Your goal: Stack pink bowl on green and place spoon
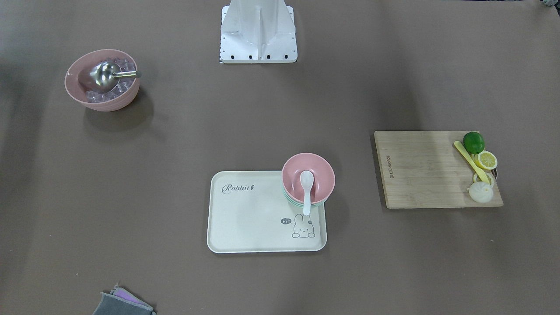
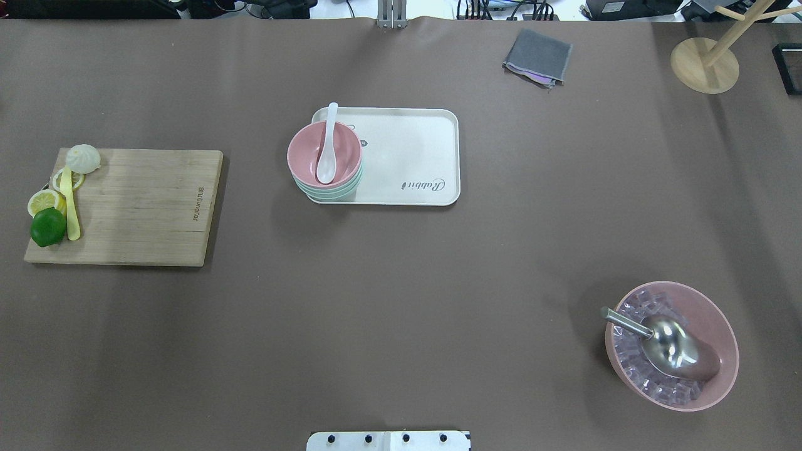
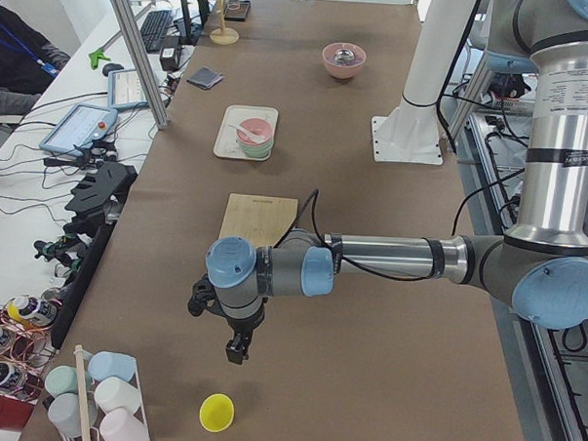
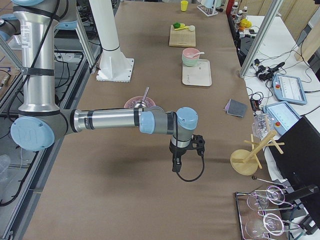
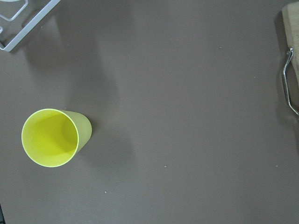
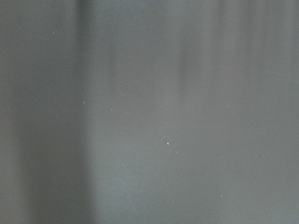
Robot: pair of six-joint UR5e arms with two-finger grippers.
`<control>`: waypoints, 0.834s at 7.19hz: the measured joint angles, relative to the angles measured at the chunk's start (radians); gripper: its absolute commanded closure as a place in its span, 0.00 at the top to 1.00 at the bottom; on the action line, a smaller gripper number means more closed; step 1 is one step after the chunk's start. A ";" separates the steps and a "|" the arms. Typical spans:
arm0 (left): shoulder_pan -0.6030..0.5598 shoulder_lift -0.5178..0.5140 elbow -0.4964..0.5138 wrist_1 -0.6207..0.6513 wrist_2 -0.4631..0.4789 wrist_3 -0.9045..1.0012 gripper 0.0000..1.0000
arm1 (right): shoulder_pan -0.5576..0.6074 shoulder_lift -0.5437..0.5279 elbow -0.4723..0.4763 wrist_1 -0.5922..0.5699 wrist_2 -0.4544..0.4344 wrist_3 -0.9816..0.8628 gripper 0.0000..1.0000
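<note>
A pink bowl (image 2: 324,152) sits nested on a green bowl (image 2: 341,190) at the corner of a cream rabbit tray (image 2: 416,156). A white spoon (image 2: 328,150) lies in the pink bowl, its handle over the rim. The stack also shows in the front view (image 1: 308,179). My left gripper (image 3: 236,350) hangs over the table end far from the tray, near a yellow cup (image 3: 216,411); my right gripper (image 4: 175,165) hangs over the opposite end. Both show only in side views, so I cannot tell whether they are open or shut.
A second pink bowl (image 2: 705,313) with ice cubes and a metal scoop (image 2: 664,341) stands at the near right. A wooden cutting board (image 2: 138,207) holds a lime, lemon slices and a yellow knife. A grey cloth (image 2: 537,56) and a wooden stand (image 2: 703,64) lie at the far side.
</note>
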 measured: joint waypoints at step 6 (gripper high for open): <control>0.001 0.054 -0.113 -0.008 -0.029 -0.014 1.00 | 0.005 -0.043 0.003 0.012 0.049 0.008 1.00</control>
